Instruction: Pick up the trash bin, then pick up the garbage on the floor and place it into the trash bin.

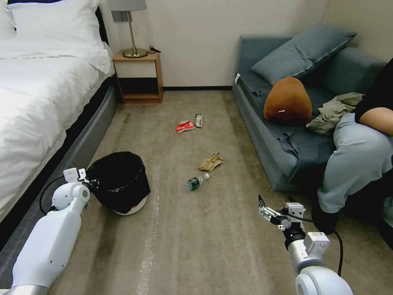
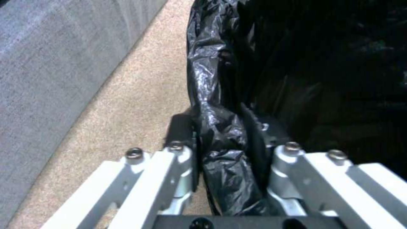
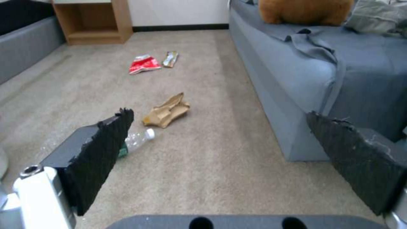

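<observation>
The trash bin (image 1: 119,180), lined with a crinkled black bag, stands on the carpet beside the bed, its white base rim showing low on the near side. My left gripper (image 1: 90,182) is shut on the bin's bagged rim (image 2: 220,121), one finger on either side of it. The garbage lies mid-floor: a clear bottle (image 1: 197,181) with a green label, crumpled brown paper (image 1: 211,162), a red-and-white packet (image 1: 185,126) and a dark-and-yellow wrapper (image 1: 199,120). My right gripper (image 1: 265,209) hangs open above the carpet to the right of the bottle (image 3: 136,140), nearer to me, and holds nothing.
A white bed (image 1: 37,102) runs along the left and a wooden nightstand (image 1: 139,78) stands at the back. The grey sofa (image 1: 278,135) on the right holds a brown cushion (image 1: 287,101) and an olive cloth (image 1: 333,111). A seated person's leg (image 1: 348,164) is close to my right arm.
</observation>
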Available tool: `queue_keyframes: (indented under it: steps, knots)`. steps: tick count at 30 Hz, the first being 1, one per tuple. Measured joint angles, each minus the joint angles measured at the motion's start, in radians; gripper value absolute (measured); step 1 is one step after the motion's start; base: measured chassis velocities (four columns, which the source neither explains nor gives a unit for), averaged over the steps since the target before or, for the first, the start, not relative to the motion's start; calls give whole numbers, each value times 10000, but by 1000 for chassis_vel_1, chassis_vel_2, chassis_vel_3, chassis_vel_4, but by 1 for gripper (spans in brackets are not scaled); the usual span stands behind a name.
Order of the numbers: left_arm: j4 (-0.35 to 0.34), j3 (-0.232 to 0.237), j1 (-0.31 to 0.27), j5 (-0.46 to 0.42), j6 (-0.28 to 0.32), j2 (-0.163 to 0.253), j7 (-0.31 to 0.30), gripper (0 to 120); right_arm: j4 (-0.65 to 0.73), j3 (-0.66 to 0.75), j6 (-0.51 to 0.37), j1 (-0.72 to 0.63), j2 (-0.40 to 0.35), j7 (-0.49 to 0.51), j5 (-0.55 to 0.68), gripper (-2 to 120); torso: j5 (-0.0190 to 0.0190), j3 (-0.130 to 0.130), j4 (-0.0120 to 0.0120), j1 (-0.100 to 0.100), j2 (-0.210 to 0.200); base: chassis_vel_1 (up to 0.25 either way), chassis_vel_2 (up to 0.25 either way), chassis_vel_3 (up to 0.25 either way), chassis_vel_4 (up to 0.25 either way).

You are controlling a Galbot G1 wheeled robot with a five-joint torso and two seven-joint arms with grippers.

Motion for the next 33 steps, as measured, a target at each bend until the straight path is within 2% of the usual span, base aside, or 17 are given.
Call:
queue_keyframes:
  steps: [1, 2, 3, 18, 22, 27, 33]
  knots:
    - [-4, -15, 23, 7, -9, 7, 19, 15, 1, 0, 9, -5, -3, -12, 1, 100, 0, 0, 0, 0, 0, 0, 0, 0, 0]
    - [-4, -15, 23, 7, -9, 7, 19, 15, 1, 0, 9, -5, -3, -12, 1, 100, 0, 0, 0, 0, 0, 0, 0, 0, 0]
    - [-32, -29, 64, 3, -25, 16, 96, 9, 3, 0, 29, -23, -5, -24, 2, 100, -1, -1, -2, 0, 0, 0, 0, 0, 0]
    - [-297, -242, 352, 82, -302, 205, 306, 8, 63, 3, 77, -155, 12, -40, -35, 100, -1, 0, 0, 0, 0, 0, 0, 0, 0]
    - [-794, -461, 598, 94, -507, 359, 419, 6, 72, -92, 91, -175, 63, -40, -100, 100, 0, 0, 1, -1, 0, 0, 0, 0, 0]
    - [-1063, -549, 698, 91, -564, 398, 424, 5, 72, -123, 91, -147, 67, -35, -109, 100, -2, 0, 1, 0, 0, 0, 0, 0, 0]
    - [-1694, -690, 941, 203, -579, 475, 408, 5, 58, -168, 87, -84, 17, 64, 54, 100, -1, 0, 1, 0, -1, 0, 0, 0, 0]
